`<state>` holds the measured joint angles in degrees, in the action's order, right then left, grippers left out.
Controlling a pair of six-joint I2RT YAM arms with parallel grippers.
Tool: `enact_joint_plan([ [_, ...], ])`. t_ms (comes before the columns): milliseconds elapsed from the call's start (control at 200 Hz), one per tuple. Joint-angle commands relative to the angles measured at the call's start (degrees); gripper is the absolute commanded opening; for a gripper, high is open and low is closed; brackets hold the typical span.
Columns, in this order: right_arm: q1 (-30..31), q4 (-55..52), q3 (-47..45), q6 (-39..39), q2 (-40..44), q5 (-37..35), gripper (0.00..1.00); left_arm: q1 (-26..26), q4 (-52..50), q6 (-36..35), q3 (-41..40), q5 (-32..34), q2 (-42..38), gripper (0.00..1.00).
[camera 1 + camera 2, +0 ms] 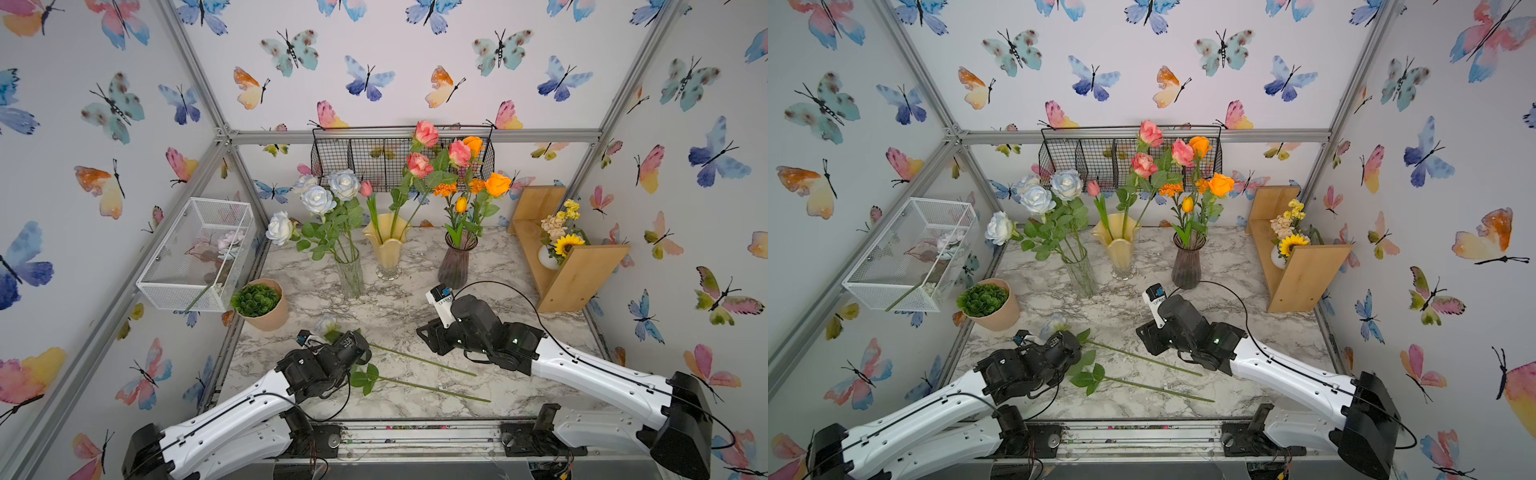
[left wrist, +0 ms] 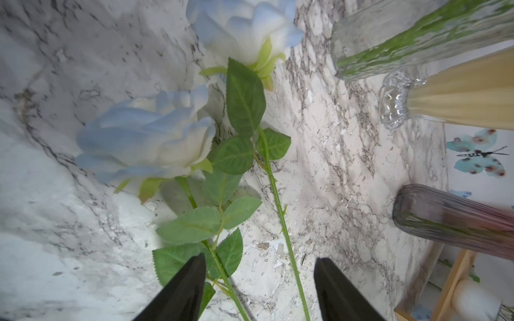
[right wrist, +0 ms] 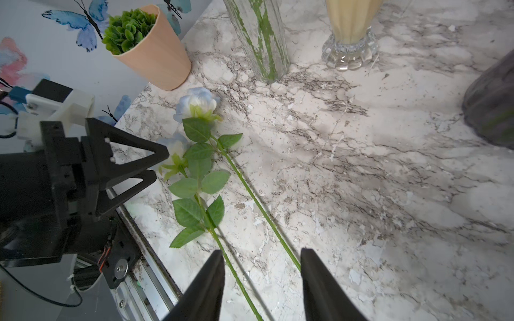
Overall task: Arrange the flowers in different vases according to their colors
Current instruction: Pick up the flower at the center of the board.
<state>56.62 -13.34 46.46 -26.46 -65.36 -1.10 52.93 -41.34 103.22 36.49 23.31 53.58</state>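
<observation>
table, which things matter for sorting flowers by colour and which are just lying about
Job: two loose pale-blue roses, clear vase, yellow vase, purple vase.
Bystanders: succulent pot, sunflower bunch, white wire basket, black wire basket, wooden shelf.

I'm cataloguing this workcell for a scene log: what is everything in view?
standing roses: four, white-blue, in the clear vase
lying roses: two, white-blue, flat on the marble table
pink flowers: four, pink-coral, upright at the back, most stems in the yellow vase
orange flowers: several, orange, above the purple vase
succulent: one, green, in a tan pot at the table's left edge
white basket: one, white wire, left wall
black basket: one, black wire, back wall
wooden shelf: one, tan, right side, holding a white vase of yellow blooms
left gripper: one, black, jaws apart over the lying stems
right gripper: one, black, jaws apart, empty
</observation>
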Motion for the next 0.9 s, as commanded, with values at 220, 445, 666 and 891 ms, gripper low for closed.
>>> enact_joint_plan([
  [220, -0.02, 18.38, -14.79, -4.02, 10.02, -7.82, 0.98, -0.37, 5.76, 7.35, 5.98, -2.63, 16.69, 0.64],
  [445, -0.02, 16.70, -16.09, -3.90, 14.80, -13.29, 0.98, -0.31, 11.04, 9.54, 8.51, -8.29, 25.80, 0.57],
  [666, -0.02, 15.25, -16.57, -3.38, 17.37, -14.39, 0.98, -0.32, 9.79, 9.82, 12.69, -8.62, 32.64, 0.53],
  [891, -0.02, 15.23, -16.07, -3.16, 16.32, -13.58, 0.98, -0.95, 8.95, 9.37, 14.69, -8.10, 36.53, 0.45],
])
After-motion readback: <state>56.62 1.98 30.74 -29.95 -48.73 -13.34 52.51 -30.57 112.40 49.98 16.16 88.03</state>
